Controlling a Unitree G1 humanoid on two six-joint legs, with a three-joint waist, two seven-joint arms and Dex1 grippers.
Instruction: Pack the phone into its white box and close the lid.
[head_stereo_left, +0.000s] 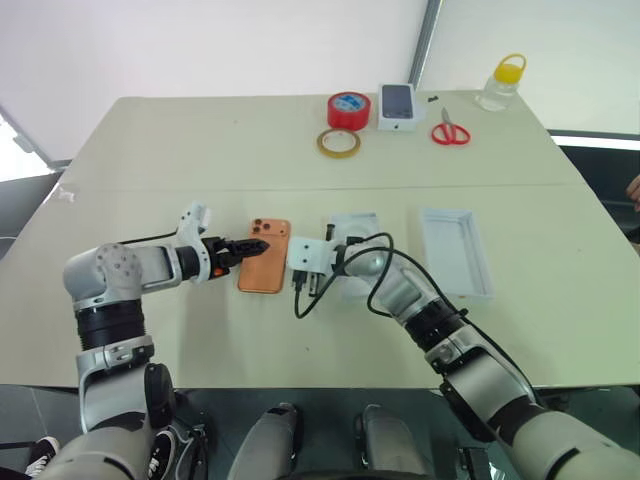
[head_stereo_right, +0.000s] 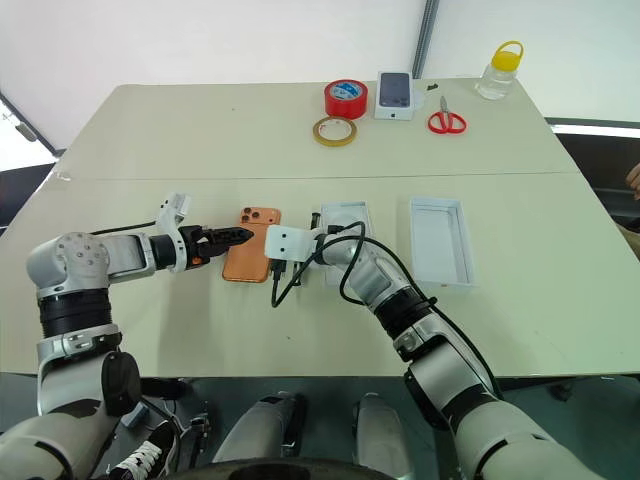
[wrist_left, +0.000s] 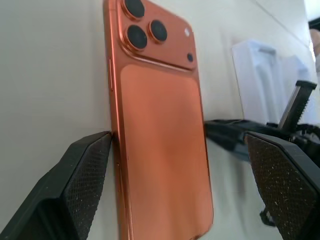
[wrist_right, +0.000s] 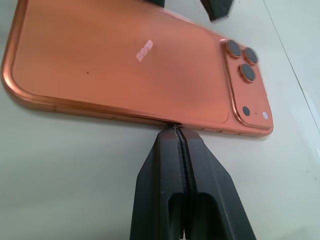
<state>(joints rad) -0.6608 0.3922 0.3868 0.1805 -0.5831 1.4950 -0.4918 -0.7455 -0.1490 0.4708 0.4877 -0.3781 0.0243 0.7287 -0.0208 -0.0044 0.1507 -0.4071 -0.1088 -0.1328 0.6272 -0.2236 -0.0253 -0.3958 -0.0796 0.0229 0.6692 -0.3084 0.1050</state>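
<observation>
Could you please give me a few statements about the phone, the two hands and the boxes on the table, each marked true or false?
1. The orange phone lies camera side up on the table. True.
2. The left hand is open, a finger on either side of the phone. True.
3. The right hand is wide open. False: its fingers are shut, tips at the phone's long edge.
4. The phone is already inside the white box. False: it lies on the table beside it.
5. The lid sits closed on the box. False: it lies apart, hollow side up.
</observation>
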